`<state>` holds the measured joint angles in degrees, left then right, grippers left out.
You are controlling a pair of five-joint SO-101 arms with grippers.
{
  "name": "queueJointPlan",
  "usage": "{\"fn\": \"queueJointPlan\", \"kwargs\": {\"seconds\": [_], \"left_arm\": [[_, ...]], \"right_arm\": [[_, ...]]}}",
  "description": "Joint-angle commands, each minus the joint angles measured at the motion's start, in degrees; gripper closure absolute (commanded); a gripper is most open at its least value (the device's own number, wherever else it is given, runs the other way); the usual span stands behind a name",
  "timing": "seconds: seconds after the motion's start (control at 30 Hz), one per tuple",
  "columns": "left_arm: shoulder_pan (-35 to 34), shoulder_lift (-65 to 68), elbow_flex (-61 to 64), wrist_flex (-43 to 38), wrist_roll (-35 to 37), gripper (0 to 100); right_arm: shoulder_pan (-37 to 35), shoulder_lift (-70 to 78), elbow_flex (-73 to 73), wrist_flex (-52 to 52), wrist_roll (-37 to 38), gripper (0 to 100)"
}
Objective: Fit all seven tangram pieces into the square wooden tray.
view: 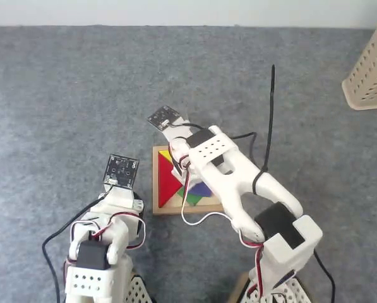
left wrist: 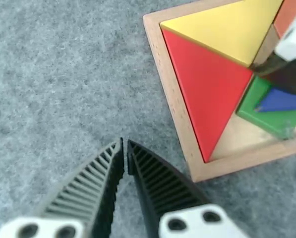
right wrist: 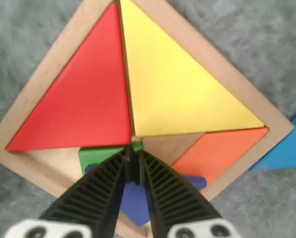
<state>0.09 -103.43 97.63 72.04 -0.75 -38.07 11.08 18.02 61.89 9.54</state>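
Note:
The square wooden tray (view: 155,183) lies mid-table. A red triangle (right wrist: 78,104) and a yellow triangle (right wrist: 172,84) fill one half of it, with an orange piece (right wrist: 217,151) at one rim. A green piece (right wrist: 95,158) sits near the middle, and a dark blue piece (right wrist: 135,203) lies partly over it. My right gripper (right wrist: 133,151) is shut, its tips at the tray's centre just above the blue piece. My left gripper (left wrist: 124,145) is shut over bare carpet beside the tray's (left wrist: 170,99) left rim. The left wrist view also catches the right gripper (left wrist: 286,74) over the green piece (left wrist: 266,116).
A light blue piece (right wrist: 286,148) lies on the carpet just outside one tray rim. A perforated beige basket (view: 371,69) stands at the far right. A black cable (view: 270,120) runs across the carpet behind the right arm. Grey carpet spreads to the left and back.

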Motion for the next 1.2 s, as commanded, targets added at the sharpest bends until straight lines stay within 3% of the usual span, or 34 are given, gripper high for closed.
{"fn": "queueJointPlan", "kwargs": {"seconds": [0.0,0.4,0.77,1.17], "left_arm": [[-0.4,-1.2,-1.1,0.4,0.4,99],[-0.4,-1.2,-1.1,0.4,0.4,99],[-0.4,-1.2,-1.1,0.4,0.4,99],[-0.4,-1.2,-1.1,0.4,0.4,99]], "right_arm": [[2.9,-0.9,-2.5,1.5,1.4,99.1],[3.7,-10.5,7.4,-0.7,7.5,99.1],[6.5,-19.2,11.5,-1.0,7.6,99.1],[4.9,-8.3,11.7,-0.6,10.9,99.1]]}}
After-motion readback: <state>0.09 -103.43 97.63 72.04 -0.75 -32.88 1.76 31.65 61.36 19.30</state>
